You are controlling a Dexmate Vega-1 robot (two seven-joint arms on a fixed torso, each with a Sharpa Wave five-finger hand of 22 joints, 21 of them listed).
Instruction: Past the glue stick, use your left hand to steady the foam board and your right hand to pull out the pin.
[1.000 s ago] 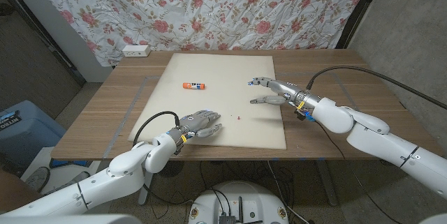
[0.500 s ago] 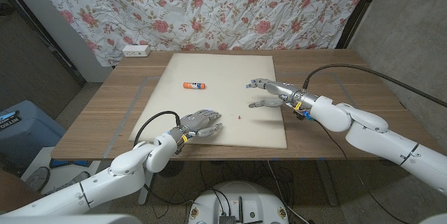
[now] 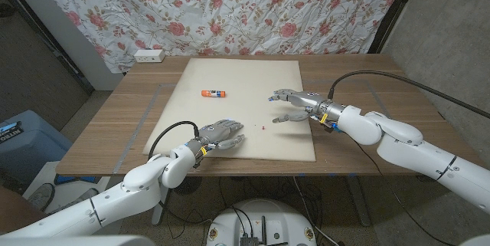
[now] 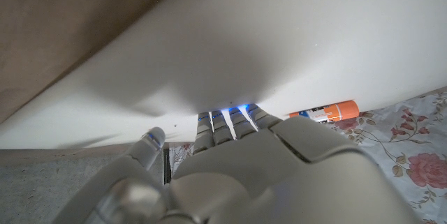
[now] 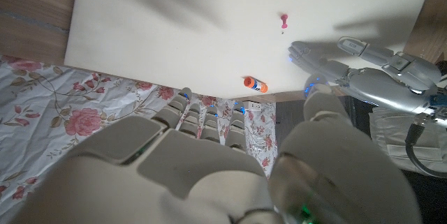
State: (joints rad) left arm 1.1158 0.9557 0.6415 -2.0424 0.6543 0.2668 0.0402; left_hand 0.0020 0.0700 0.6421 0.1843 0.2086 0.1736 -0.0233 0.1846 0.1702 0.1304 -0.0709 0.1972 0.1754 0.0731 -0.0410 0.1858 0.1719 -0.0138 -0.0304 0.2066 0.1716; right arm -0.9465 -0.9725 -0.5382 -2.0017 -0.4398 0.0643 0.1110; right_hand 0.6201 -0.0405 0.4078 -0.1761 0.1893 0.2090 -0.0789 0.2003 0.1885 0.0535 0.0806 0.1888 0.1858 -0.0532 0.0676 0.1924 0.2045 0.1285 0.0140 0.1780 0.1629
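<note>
- Glue stick point(image 3: 213, 93), orange, lies on foam board point(image 3: 245, 77).
- Pin point(image 3: 262, 129), red, stands between robot hands.
- Left robot hand point(image 3: 219, 134) presses board; right robot hand point(image 3: 290, 105) spread, empty.

Head view: set high on the robot, aimed down over the table point(image 3: 115, 119); the whole board point(image 3: 237, 85) is taken in from well off.
Left wrist view: set close behind the left hand point(image 4: 237, 175), aimed along its palm across the board point(image 4: 265, 35); turned.
Right wrist view: set behind the right hand point(image 5: 209, 168), above the board point(image 5: 209, 21).
Shared: board, glue stick point(image 3: 214, 93) point(image 4: 325, 111) point(image 5: 255, 83); the pin point(image 3: 262, 129) point(image 5: 284, 21) is shared by head and right wrist views.
</note>
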